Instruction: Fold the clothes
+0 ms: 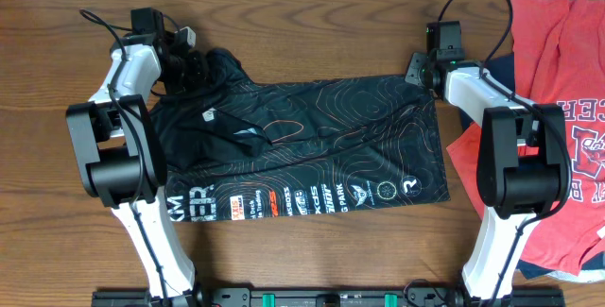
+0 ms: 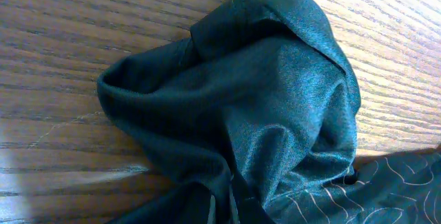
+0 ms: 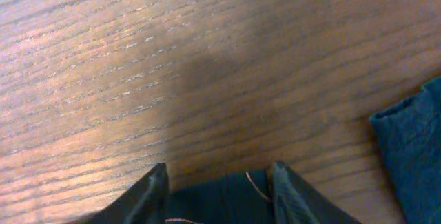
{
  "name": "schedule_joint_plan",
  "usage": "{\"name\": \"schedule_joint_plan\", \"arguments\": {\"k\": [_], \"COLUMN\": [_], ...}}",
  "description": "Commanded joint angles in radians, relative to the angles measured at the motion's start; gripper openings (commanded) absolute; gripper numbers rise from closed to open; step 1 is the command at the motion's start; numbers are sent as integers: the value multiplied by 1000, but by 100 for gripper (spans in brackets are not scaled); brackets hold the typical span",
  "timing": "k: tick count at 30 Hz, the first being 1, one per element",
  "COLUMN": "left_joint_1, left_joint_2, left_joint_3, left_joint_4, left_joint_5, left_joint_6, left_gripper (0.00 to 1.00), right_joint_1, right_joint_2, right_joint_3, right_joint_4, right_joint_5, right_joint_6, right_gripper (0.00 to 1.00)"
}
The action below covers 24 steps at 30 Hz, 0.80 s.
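From overhead, the jersey (image 1: 312, 146) lies spread across the middle of the table (image 1: 312, 24), logo hem toward the robot, its far-left end bunched into a heap. The left arm reaches forward along the jersey's left side, and the left gripper (image 1: 192, 59) sits at that heap; from here I cannot tell how far its jaws are parted. The right arm reaches forward on the other side, bent inward, with the right gripper (image 1: 419, 69) at the jersey's far-right corner. A red T-shirt (image 1: 567, 109) fills the table's right edge, just beside the right arm and close to the jersey's right side. Bare wood runs along the far edge and in front of the hem. In the left wrist view, crumpled jersey (image 2: 262, 107) fills most of the frame, with wood around it. No fingers show clearly, so the grip cannot be told. In the right wrist view, both fingertips (image 3: 155, 189) stand apart with the jersey's edge (image 3: 220, 200) between them and nothing pinched. Open wood lies beyond, with a dark cloth corner (image 3: 413, 148) at right.
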Motion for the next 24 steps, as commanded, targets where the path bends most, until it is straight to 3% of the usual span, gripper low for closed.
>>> {"name": "schedule_joint_plan", "arguments": {"k": [1,7,8,16,24], "left_joint_1": [2,2,2,6,6], "left_joint_2": [-22,-22,-22,-51,-211], "left_joint_3": [-8,-8,-8,-8,-8], "left_joint_4": [-8,-11,-12,-51,-167], "left_joint_5": [11,11,11,15,21], "left_joint_6": [-2,-2,-2,-2,-2], "left_gripper": [6,6,6,6,6], "right_joint_1": [2,5,3,-14,-54], "right_joint_2": [31,45,45,10,-169], "right_joint_3": [12,12,12,12,12], "right_joint_4": [-3,-30,-34,-100,-202], "right_joint_5": [13,15,18,18,17], "right_joint_6": [14,18,17,21,20], "right_gripper": [40,3,1,1,1]}}
